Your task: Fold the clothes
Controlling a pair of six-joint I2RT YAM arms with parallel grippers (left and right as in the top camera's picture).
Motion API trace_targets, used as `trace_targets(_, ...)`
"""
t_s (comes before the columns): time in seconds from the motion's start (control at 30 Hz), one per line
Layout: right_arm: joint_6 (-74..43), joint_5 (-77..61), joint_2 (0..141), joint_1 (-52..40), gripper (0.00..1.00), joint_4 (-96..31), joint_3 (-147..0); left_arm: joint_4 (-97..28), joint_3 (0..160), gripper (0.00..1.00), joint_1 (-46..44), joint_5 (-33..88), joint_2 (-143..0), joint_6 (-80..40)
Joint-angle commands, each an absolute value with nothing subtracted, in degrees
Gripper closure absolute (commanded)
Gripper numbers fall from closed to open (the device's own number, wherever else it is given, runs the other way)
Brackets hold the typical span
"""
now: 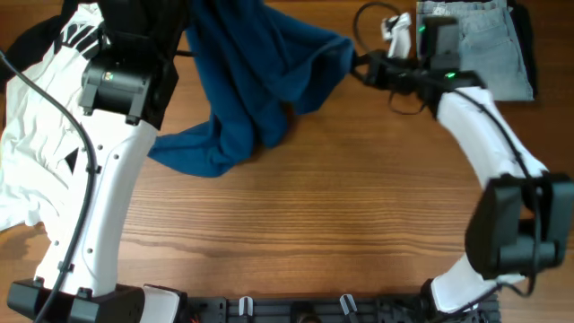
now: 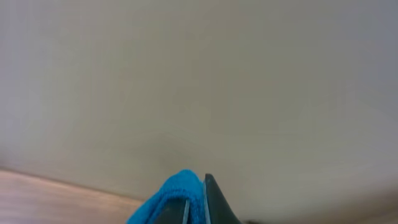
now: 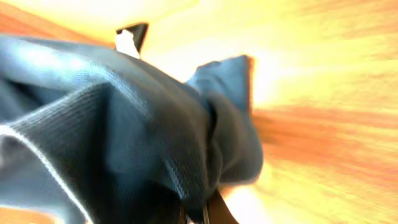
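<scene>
— One dark-blue shirt point(image 1: 251, 81): lying where?
— Bunching at the table's point(image 1: 341, 224) far side, between both grippers; wide wood is showing in front.
— Grips?
— Left gripper point(image 2: 196, 202) is pinching blue cloth, visible only from its wrist. Right gripper point(image 1: 359, 65) is clamping the shirt's right edge. White top point(image 1: 36, 135) is crowding the left edge, jeans point(image 1: 489, 49) the far-right corner.

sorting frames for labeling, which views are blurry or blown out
Overhead: sharp, evenly lit. Left wrist: soft, mostly blank grey, a bit of shirt at the bottom edge. Right wrist: motion-blurred, table blown out yellow-orange beside the shirt.
</scene>
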State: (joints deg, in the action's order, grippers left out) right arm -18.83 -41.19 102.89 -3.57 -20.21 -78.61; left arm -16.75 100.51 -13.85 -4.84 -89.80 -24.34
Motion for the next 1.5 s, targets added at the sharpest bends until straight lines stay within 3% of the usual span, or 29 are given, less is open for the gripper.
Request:
trace_targets(0.0,-7.3,-34.1,98.0,-2.1,0.96,-31.8,-88.1,-18.3,101.6,0.96,-13.5,-5.9,-87.7,-13.5)
trace_targets(0.37,-0.3,-32.1,92.3,9.0,0.96,-58.7,-116.7,-11.1,101.6,0.96,-13.6,-5.9,-74.9,-12.4)
trace_targets(0.67,-0.1,-31.8,77.5,11.2,0.96,-64.7,-117.8,-17.1,101.6,0.96,-13.6,-5.9,-58.8,-12.3)
trace_targets(0.9,-0.2,-26.1,70.9,11.2,0.96,-73.0,-117.7,-30.6,101.6,0.96,-13.6,-12.3,-50.8,-10.7)
trace_targets(1.03,-0.1,-26.1,77.6,11.2,0.96,-74.5,-117.7,-36.4,101.6,0.96,-13.6,-14.9,-56.9,-10.6)
trace_targets(1.27,1.5,-26.1,99.3,11.0,0.96,-74.6,-117.7,-36.0,101.6,0.96,-13.6,-14.9,-82.8,-10.7)
trace_targets(1.37,1.5,-27.4,108.6,10.0,0.96,-70.1,-117.7,-31.4,101.6,0.96,-13.6,-14.9,-93.3,-10.7)
trace_targets(1.47,1.0,-30.9,115.2,8.2,0.96,-57.7,-117.7,-22.5,101.6,0.96,-13.5,-14.9,-99.7,-10.7)
